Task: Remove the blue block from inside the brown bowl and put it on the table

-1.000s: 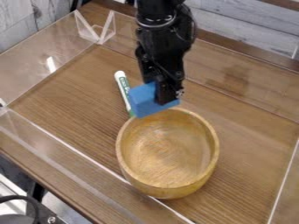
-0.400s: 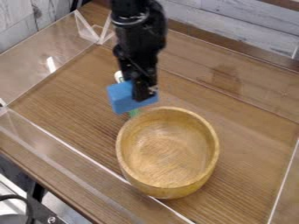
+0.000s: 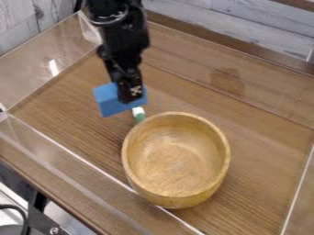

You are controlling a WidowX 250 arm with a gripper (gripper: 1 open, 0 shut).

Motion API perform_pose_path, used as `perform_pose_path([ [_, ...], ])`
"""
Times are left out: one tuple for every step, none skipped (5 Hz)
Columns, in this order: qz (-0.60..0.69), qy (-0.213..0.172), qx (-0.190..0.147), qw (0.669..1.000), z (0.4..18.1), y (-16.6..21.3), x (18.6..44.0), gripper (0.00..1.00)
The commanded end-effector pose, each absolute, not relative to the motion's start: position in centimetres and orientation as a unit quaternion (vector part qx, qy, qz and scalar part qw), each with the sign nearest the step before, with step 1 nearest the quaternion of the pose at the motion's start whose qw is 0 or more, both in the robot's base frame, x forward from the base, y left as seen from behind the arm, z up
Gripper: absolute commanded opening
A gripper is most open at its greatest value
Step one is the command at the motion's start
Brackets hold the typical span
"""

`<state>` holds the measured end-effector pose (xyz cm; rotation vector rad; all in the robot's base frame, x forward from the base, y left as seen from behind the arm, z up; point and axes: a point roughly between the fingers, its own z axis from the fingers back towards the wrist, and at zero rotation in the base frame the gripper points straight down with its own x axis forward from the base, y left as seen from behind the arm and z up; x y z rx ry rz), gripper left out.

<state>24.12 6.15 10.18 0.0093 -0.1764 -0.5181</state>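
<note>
Blue rectangular block, small and matte, hangs clamped between the jaws of the black gripper, held above the brown wood-grain table and just to the left of and beyond the round light-brown wooden bowl. A green-tipped white marker peeks out below the block, near the bowl's far rim. Clear acrylic walls edge the table.

wooden table, brown bowl, marker
</note>
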Motion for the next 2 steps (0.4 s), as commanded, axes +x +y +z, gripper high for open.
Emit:
perform_pose_path([
  [-0.257, -0.11, 0.017, 0.96, 11.42, 6.88, 24.15, 0.0],
  [-0.259, -0.11, 0.015, 0.959, 11.02, 6.96, 24.01, 1.0],
])
